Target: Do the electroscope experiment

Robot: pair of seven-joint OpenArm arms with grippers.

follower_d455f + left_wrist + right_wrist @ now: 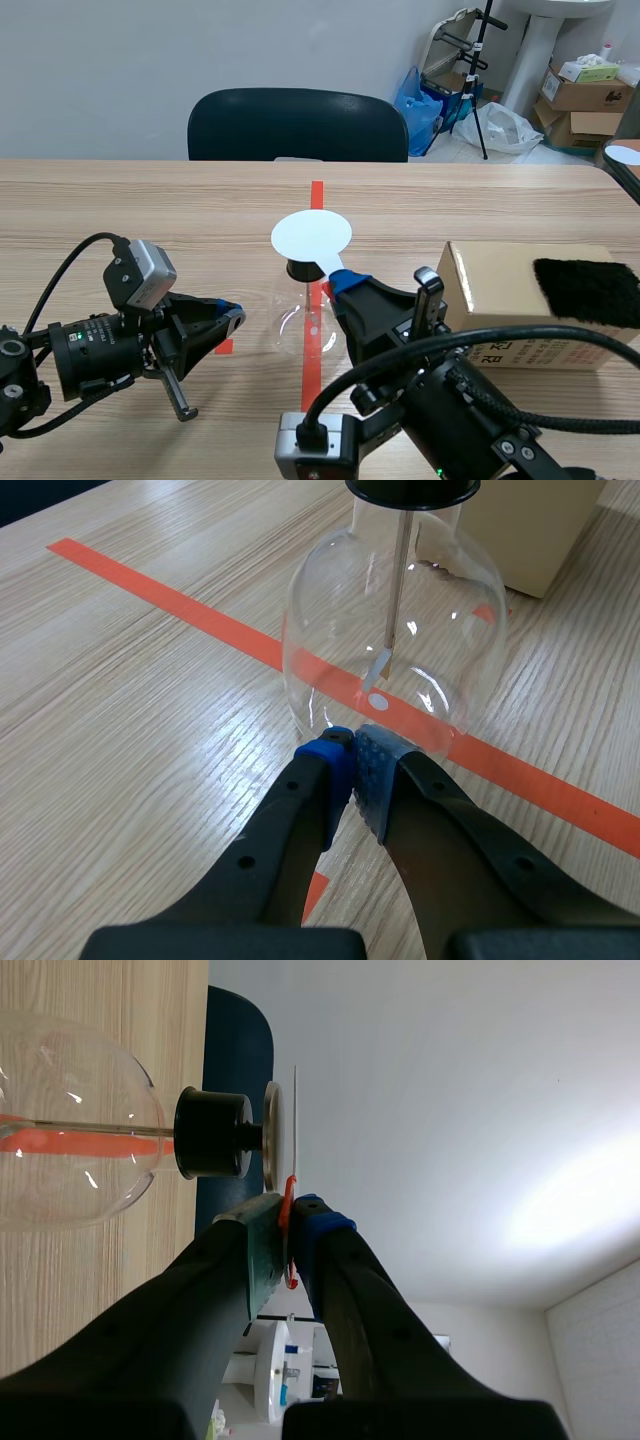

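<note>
The electroscope, a round glass flask (300,318) with a black stopper (212,1132) and a metal top plate (271,1138), stands on the orange-red tape line at mid-table. Inside hangs a thin rod (397,590). My right gripper (345,283) is shut on a thin white round sheet (311,236). It holds the sheet flat just over the top plate, and the sheet shows edge-on (295,1120) in the right wrist view. My left gripper (232,315) is shut on nothing, low over the table, with its tips (350,750) close to the flask's (395,640) base.
A cardboard box (500,300) with a black furry cloth (585,290) on top lies right of the flask, and it shows behind the flask (530,530) in the left wrist view. A dark chair (298,125) stands at the table's far edge.
</note>
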